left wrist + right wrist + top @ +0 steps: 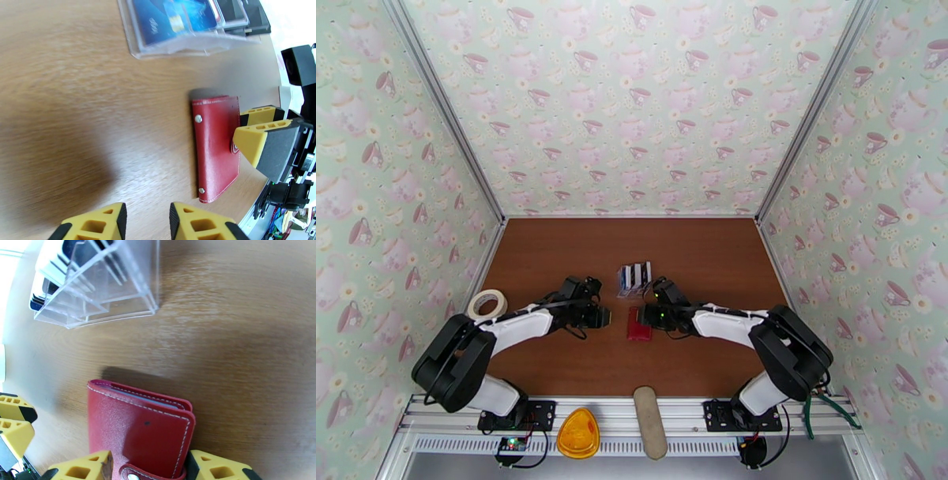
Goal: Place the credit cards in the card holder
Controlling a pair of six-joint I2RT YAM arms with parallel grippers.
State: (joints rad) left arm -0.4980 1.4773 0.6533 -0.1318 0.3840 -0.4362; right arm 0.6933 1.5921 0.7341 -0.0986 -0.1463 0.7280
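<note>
- Tape roll (487, 303): we are logging it lying flat at the left edge of the table (553, 260), beside the left arm.
- Left gripper (147, 211): it is hanging over bare wood just left of the card holder (215, 146), its jaws standing a little apart with nothing between them.
- Credit cards (170, 17): dark blue and white, they are standing in a row inside a clear plastic rack (118, 299), near the card holder on its far side.
- Card holder: red and folded shut, it is lying flat on the table between the two grippers, its snap tab facing the right arm.
- Right gripper (149, 463): its jaws are sitting partly apart at the tab edge of the card holder, one finger on each side. We are unable to tell whether they are pinching it.
</note>
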